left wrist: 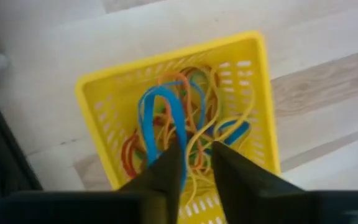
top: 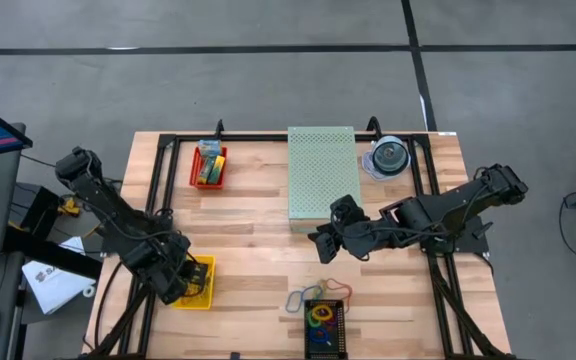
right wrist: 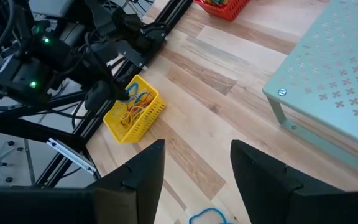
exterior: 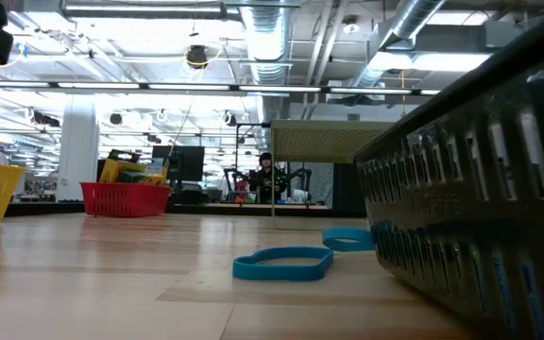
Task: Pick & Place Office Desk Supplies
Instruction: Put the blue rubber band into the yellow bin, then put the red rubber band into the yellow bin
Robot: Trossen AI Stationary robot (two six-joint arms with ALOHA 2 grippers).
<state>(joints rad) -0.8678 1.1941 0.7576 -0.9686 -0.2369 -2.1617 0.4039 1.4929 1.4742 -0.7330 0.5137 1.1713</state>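
Yellow basket (left wrist: 104, 106) holds a tangle of bands (left wrist: 179, 124); left end effector (left wrist: 194, 171) hangs just above them, fingers slightly apart, a blue band still hanging at them. Right end effector (right wrist: 194, 168), fingers apart, empty, hovers beside green box (top: 321, 175), well apart from basket. Blue bands (exterior: 283, 263) lie on worktop (exterior: 111, 274).

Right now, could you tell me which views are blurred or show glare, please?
Low view: the black basket fills the right, too close to be sharp; ceiling lights glare. Left wrist view: soft, the yellow basket and blue rubber band smeared. High and right wrist views: evenly lit, fairly crisp.
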